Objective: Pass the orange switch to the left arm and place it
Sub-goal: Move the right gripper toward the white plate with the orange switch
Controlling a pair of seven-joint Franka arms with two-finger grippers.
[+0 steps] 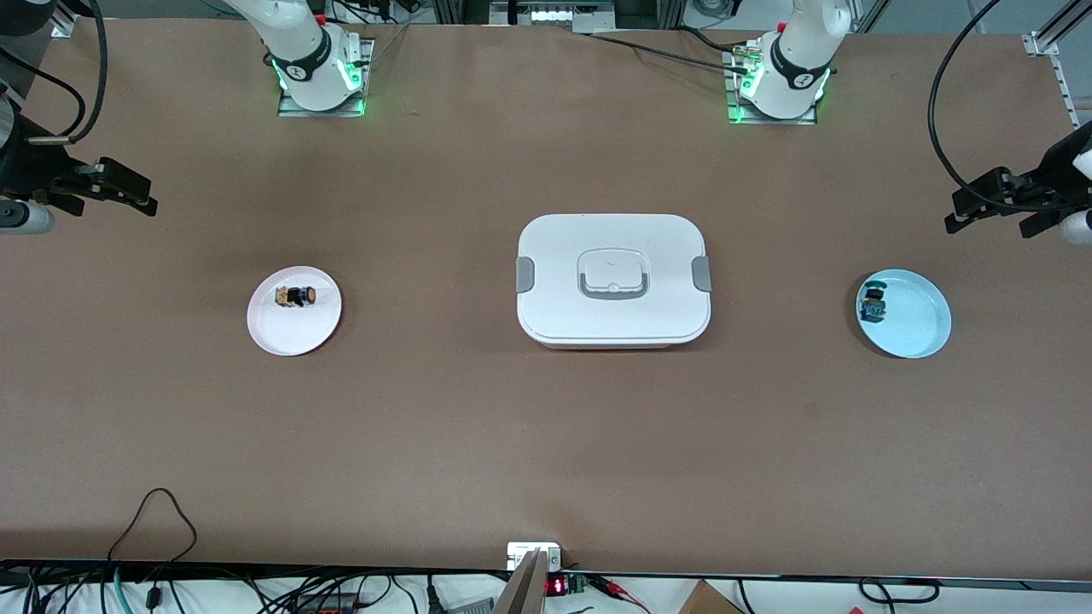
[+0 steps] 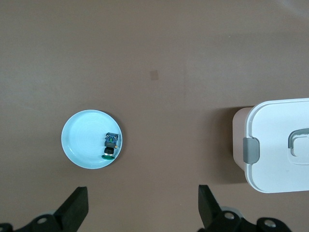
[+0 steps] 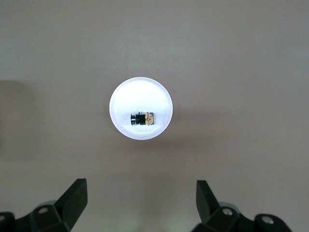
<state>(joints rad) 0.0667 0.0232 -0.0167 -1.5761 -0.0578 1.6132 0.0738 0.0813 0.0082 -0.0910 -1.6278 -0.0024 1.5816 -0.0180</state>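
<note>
Here, the orange switch [image 1: 295, 297] is lying on a white plate [image 1: 293, 333], with the box [image 1: 613, 280] sitting mid-bench between both plates.
Both the right gripper [image 3: 140, 203] and left gripper [image 2: 142, 208] are hanging wide open, holding nothing; the left wrist view is showing a teal switch [image 2: 110, 144] on the blue plate [image 2: 79, 145].

The orange switch [image 1: 296, 297] lies on its side on a white plate [image 1: 294, 328] at mid-left of the front view. The white box [image 1: 612, 280] sits closed at centre.
</note>
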